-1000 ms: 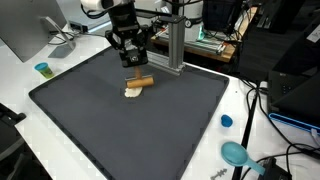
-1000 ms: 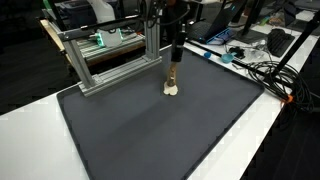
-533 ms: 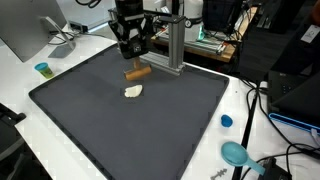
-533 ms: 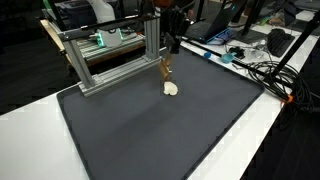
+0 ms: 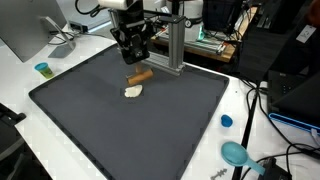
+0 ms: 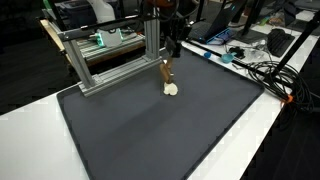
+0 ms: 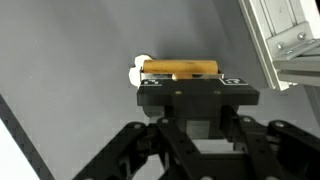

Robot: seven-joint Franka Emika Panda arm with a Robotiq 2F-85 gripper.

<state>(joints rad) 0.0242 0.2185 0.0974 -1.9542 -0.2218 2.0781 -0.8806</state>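
Observation:
My gripper [image 5: 135, 66] is shut on a short brown stick [image 5: 140, 76] and holds it level a little above the dark mat [image 5: 120, 125]. A small white lump [image 5: 133, 91] lies on the mat just below and in front of the stick. In an exterior view the stick [image 6: 166, 72] hangs under the gripper [image 6: 170, 58], above the white lump [image 6: 172, 88]. In the wrist view the stick [image 7: 182, 69] lies crosswise just beyond the gripper [image 7: 190, 82], and the white lump [image 7: 136, 72] peeks out at the stick's left end.
An aluminium frame [image 5: 175, 45] stands at the mat's back edge, close behind the gripper; it also shows in an exterior view [image 6: 110, 60]. A blue cup [image 5: 42, 69], a blue cap [image 5: 226, 121] and a teal object [image 5: 236, 153] sit on the white table. Cables [image 6: 265, 75] lie alongside.
The gripper lifted the brown stick off the white lump and carried it slightly back towards the frame; in the last half second it dipped a little. The lump stayed put.

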